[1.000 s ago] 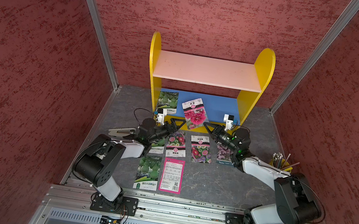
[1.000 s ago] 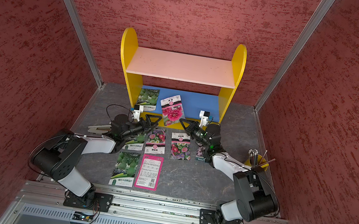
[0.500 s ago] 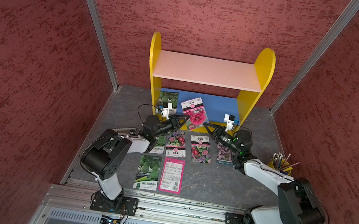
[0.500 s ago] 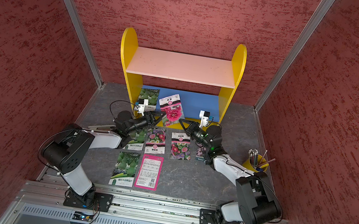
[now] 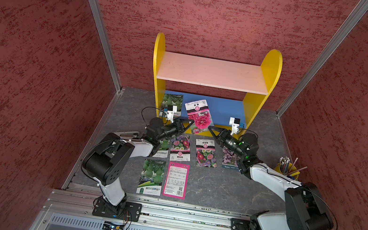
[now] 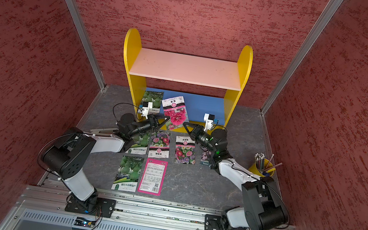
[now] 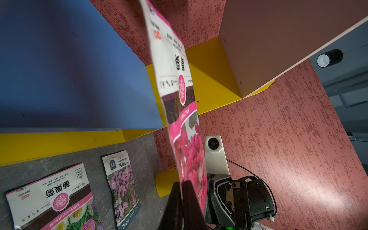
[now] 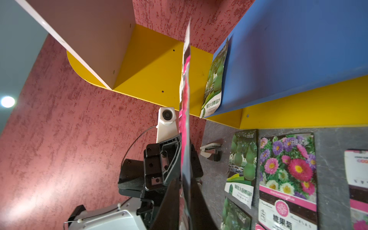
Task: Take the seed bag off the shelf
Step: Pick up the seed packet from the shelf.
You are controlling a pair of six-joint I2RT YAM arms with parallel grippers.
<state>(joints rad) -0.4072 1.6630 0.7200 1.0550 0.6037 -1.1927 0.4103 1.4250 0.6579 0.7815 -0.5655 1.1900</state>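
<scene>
Red textured walls enclose a grey stone-look tabletop (image 5: 216,187) in both top views. Nearest the camera, at the bottom of the frame, a metal rail (image 5: 175,214) carries both arm bases.

Above it, centre frame, loose seed packets lie flat in two rows: a green gourd packet (image 5: 152,176) beside a pink text-side packet (image 5: 176,180), then a row of flower packets (image 5: 205,153). A yellow pencil cup (image 5: 287,169) stands at mid-right.

Beyond the packets, the left gripper (image 5: 190,122) and the right gripper (image 5: 209,126) meet at the lower end of the seed bag (image 5: 198,116). The left wrist view shows the left gripper (image 7: 182,184) pinched closed on the bag's (image 7: 185,139) edge. In the right wrist view the bag (image 8: 186,99) passes between the right gripper's (image 8: 184,183) jaws; whether they press it cannot be told.

The bag is raised, its upper end over the blue lower board (image 5: 223,109) of the shelf (image 5: 214,73), which is farthest back, upper centre. A second gourd packet (image 5: 171,104) lies at that board's left end.
</scene>
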